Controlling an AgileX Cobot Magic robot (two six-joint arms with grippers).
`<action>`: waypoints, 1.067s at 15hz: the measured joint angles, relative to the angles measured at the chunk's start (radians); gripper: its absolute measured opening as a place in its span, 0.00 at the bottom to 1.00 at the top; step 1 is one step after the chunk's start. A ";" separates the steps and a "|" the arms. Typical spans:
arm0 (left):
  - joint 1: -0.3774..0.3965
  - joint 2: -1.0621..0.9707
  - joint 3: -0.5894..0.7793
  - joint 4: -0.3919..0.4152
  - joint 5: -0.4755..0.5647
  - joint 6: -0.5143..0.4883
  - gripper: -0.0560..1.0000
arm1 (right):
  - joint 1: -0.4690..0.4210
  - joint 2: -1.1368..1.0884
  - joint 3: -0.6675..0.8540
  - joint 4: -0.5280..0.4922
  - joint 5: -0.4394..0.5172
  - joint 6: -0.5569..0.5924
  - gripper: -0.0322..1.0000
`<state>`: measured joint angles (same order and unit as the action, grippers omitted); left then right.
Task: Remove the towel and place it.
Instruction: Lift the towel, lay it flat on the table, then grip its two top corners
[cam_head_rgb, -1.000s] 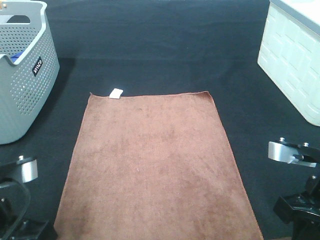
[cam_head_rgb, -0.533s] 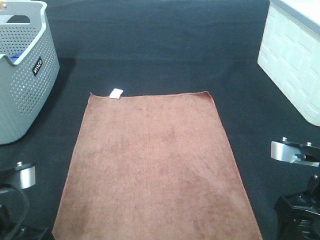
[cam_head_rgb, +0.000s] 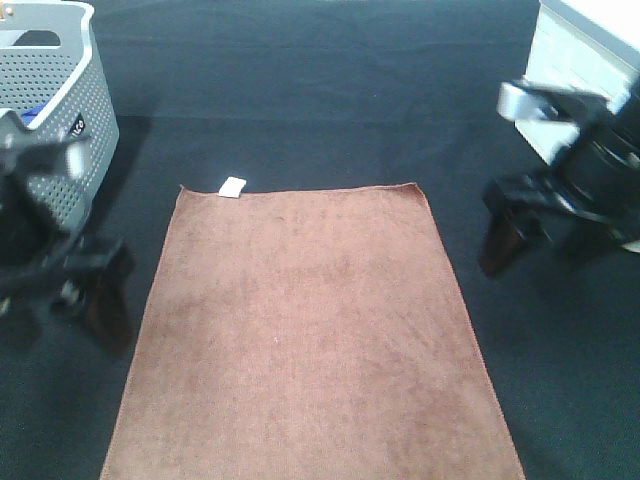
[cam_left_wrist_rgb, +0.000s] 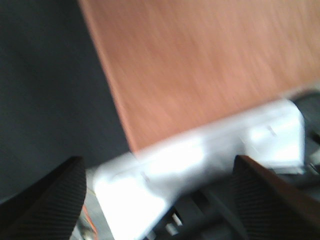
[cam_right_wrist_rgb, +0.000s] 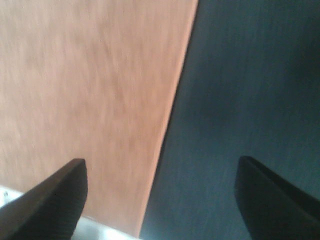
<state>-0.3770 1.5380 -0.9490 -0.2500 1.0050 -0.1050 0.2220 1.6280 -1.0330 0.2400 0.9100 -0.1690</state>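
Observation:
The brown towel (cam_head_rgb: 305, 330) lies flat on the dark table, its small white tag (cam_head_rgb: 232, 186) on the far short edge. My left gripper (cam_head_rgb: 90, 300) is blurred beside the towel's left long edge, open and holding nothing. Right of the towel's far right corner is my right gripper (cam_head_rgb: 530, 235), also open and empty. In the left wrist view the towel (cam_left_wrist_rgb: 200, 65) fills the middle and right of the area beyond the spread fingers (cam_left_wrist_rgb: 45, 200). In the right wrist view the towel's (cam_right_wrist_rgb: 90, 90) hemmed edge runs between the wide-apart fingers (cam_right_wrist_rgb: 275, 200).
A grey perforated basket (cam_head_rgb: 50, 130) stands at the far left, just behind the left arm. A white box (cam_head_rgb: 560, 50) stands at the far right, partly hidden by the right arm. A blurred silver metal part (cam_left_wrist_rgb: 200, 155) crosses the left wrist view.
Both arms have swung from the front corners toward the far side and now flank the towel, blurred by motion. The towel has not moved.

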 joint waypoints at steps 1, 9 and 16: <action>0.025 0.062 -0.075 0.048 -0.001 0.014 0.76 | -0.006 0.061 -0.085 -0.001 0.023 0.000 0.79; 0.084 0.379 -0.482 0.164 -0.058 0.041 0.76 | -0.023 0.394 -0.573 0.012 0.198 -0.014 0.75; 0.184 0.636 -0.723 0.109 0.039 0.105 0.76 | -0.082 0.477 -0.635 -0.030 0.232 0.004 0.75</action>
<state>-0.1930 2.1740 -1.6720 -0.1410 1.0440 0.0000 0.1400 2.1050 -1.6680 0.2100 1.1420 -0.1650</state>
